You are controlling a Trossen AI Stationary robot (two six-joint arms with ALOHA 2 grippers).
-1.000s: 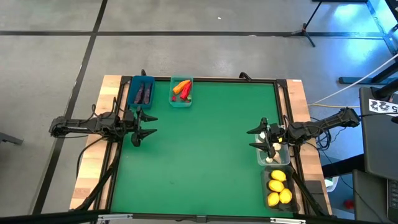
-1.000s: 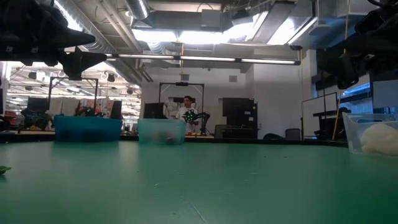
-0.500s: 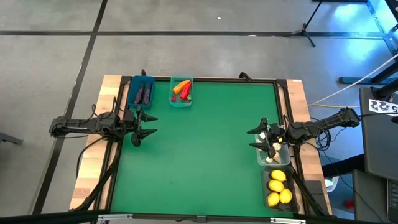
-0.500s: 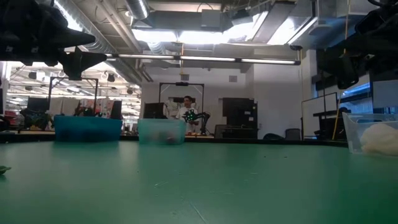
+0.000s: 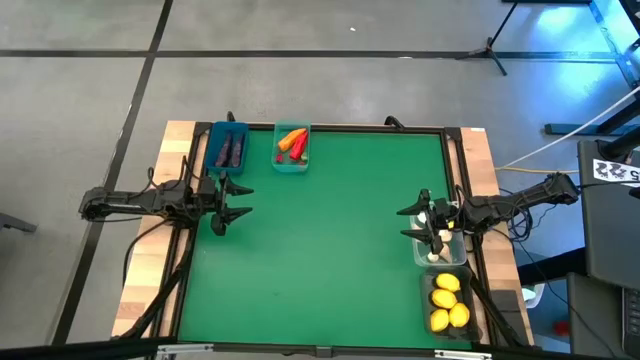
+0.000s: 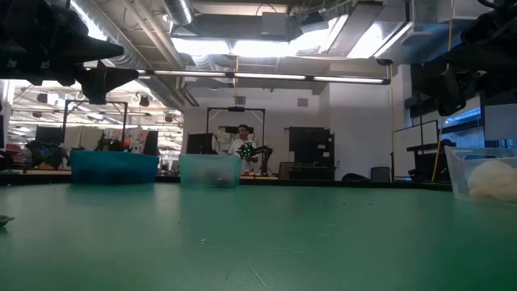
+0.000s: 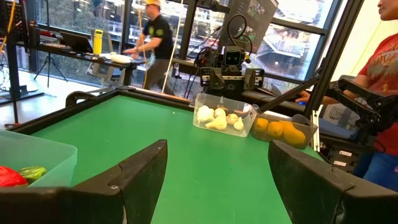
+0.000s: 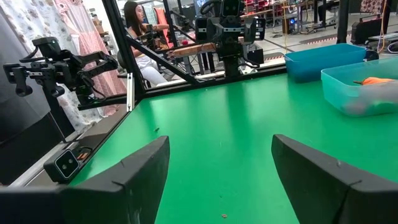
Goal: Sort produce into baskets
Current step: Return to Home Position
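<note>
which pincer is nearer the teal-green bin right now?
Left. The left pincer is open near the table's left edge, just below the blue bin in the high view, a short diagonal from the teal-green bin. The right pincer is across the mat, by the clear bin.

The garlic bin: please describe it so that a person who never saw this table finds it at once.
In the high view, go to the right edge of the green table, where two bins stand one above the other. The clear bin is the upper one; it holds white garlic bulbs, while the dark grey bin below holds yellow lemons.
</note>
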